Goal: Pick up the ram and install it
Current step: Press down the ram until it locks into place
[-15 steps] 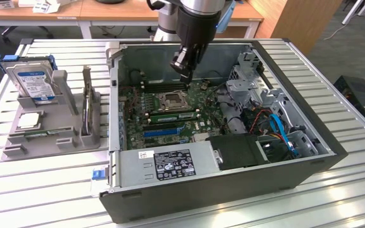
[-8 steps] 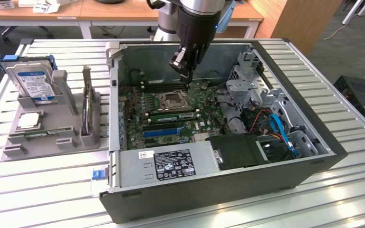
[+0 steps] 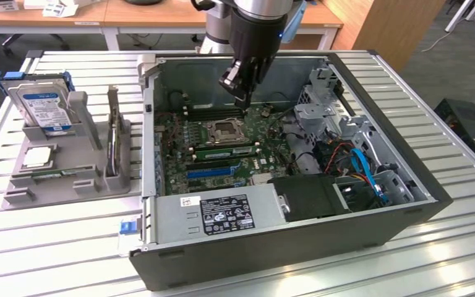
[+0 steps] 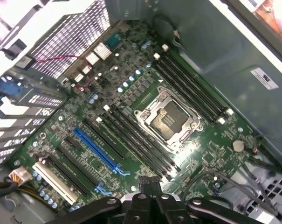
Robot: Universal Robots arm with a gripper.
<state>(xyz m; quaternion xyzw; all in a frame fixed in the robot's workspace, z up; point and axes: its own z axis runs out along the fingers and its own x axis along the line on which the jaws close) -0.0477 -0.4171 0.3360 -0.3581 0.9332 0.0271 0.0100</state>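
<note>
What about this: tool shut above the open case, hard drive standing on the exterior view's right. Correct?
No: the exterior view shows the hard drive standing on its left; the tool is shut above the open case.

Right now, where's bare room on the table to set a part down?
Free: slatted table on the exterior view's right of the PC case, and the front strip below the grey tray. Crowded: the tray with its hard drive, and inside the case around the hand above the motherboard.
</note>
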